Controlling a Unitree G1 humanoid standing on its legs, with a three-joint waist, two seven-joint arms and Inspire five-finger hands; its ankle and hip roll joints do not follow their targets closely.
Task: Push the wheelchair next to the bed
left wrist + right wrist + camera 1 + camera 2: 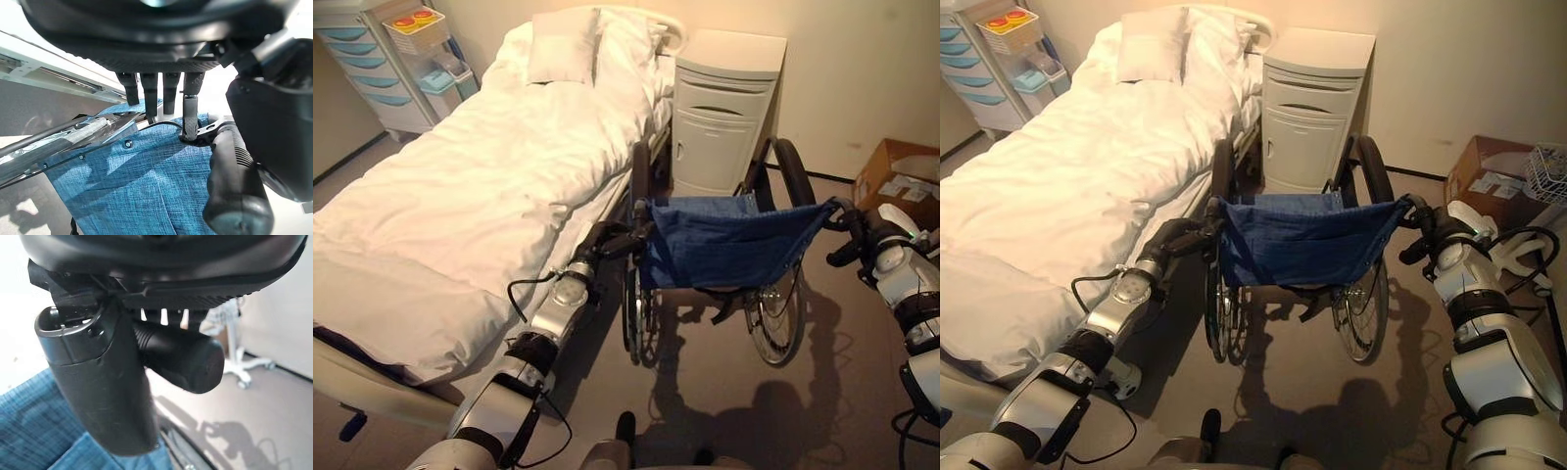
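The wheelchair (pixel 720 259) with its blue fabric back stood close beside the bed (pixel 460 196), facing a white bedside cabinet (pixel 722 113). The left hand (pixel 607 240) was opening beside its left push handle (pixel 234 181); the right hand (pixel 1435 235) was opening around the right handle (pixel 181 357).

Grey floor (pixel 724 392) carries wheelchair (pixel 724 245) between left hand (pixel 607 240) and right hand (pixel 857 235); bed (pixel 460 215) beside left hand, cabinet (pixel 724 108) beyond both.
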